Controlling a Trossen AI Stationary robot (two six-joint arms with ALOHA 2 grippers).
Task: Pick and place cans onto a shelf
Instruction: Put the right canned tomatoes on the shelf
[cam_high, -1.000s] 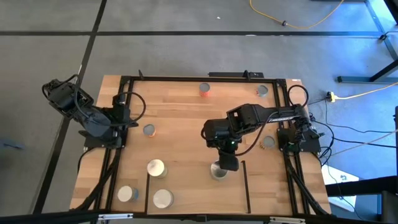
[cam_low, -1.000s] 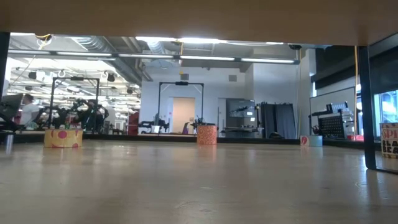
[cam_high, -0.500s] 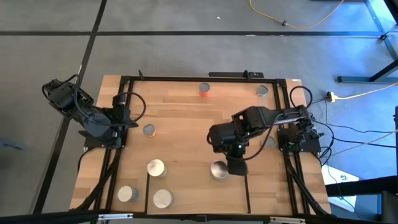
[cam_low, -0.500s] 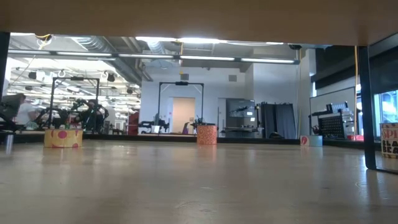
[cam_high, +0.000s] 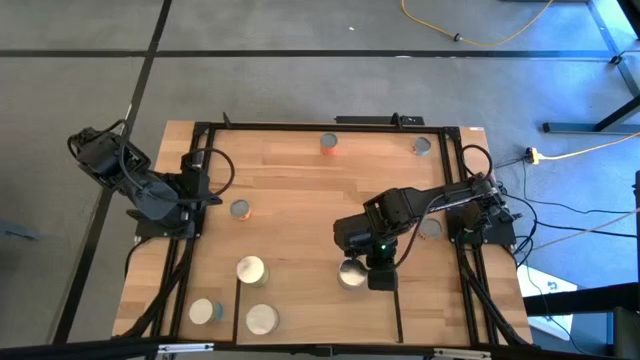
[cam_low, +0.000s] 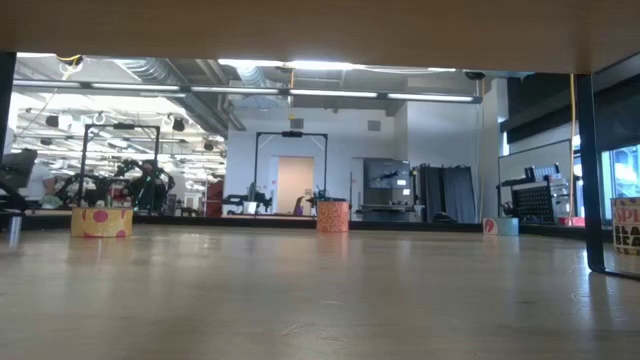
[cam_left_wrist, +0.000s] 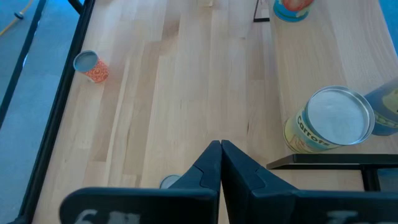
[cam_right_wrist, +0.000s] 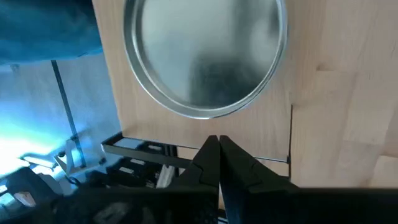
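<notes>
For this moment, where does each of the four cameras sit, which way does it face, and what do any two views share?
High: overhead, straight down; both arms, table, shelf.
Low: table height, level into the room; no arm visible.
Left wrist: past shut left gripper across the tabletop to a yellow can.
Right wrist: past shut right gripper down at a silver can.
Shared: the silver can shows in the high view too.

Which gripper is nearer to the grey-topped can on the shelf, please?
The right. The right gripper sits shut just beside the grey-topped can on the shelf. The left gripper waits shut at the table's far left edge.
</notes>
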